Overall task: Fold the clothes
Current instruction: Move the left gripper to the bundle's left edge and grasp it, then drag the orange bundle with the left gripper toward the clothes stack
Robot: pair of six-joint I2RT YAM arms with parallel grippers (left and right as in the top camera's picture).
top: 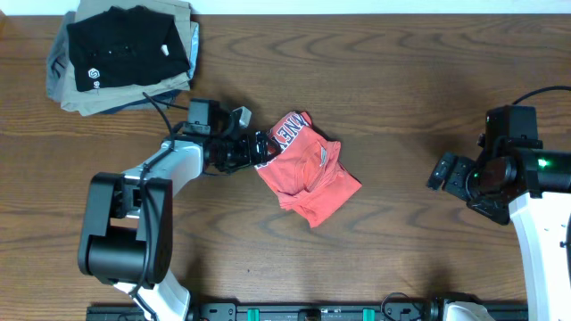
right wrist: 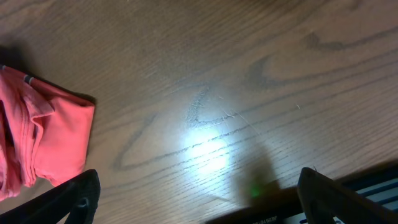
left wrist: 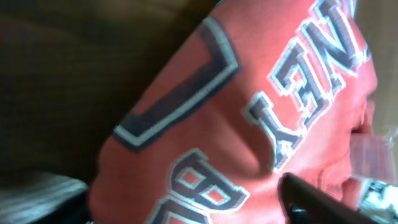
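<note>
A dark wood-grain table [top: 384, 107] fills the view, with a bright glare [right wrist: 202, 146] on it.

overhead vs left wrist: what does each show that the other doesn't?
Overhead only: the full outline of the crumpled coral-red cotton T-shirt, the stack of folded garments topped by a black shirt, and the right hand, apart from the cloth. Left wrist only: the white-edged block lettering close up, and one dark finger over it. Both: the T-shirt's lettered edge, with the left hand at it.
</note>
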